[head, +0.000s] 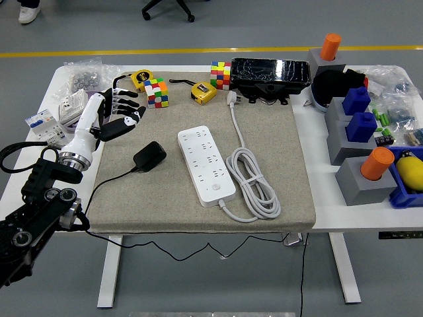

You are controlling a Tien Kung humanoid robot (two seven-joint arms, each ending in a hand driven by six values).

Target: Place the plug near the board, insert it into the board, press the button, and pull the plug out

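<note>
A black plug adapter (150,156) lies on the grey mat, its thin black cable trailing down to the left and off the front edge. To its right lies the white power board (206,165), long side running away from me, with a round button (215,187) near its front end. My left hand (121,109) hovers over the mat's left edge, up and left of the plug, fingers spread and holding nothing. The right arm does not show.
The board's own white cable (252,181) is coiled to its right. Two colour cubes (157,92) (221,74), two yellow tape measures (203,92) and a black box (269,72) line the mat's far edge. Grey blocks with blue and orange pegs (360,125) stand at the right.
</note>
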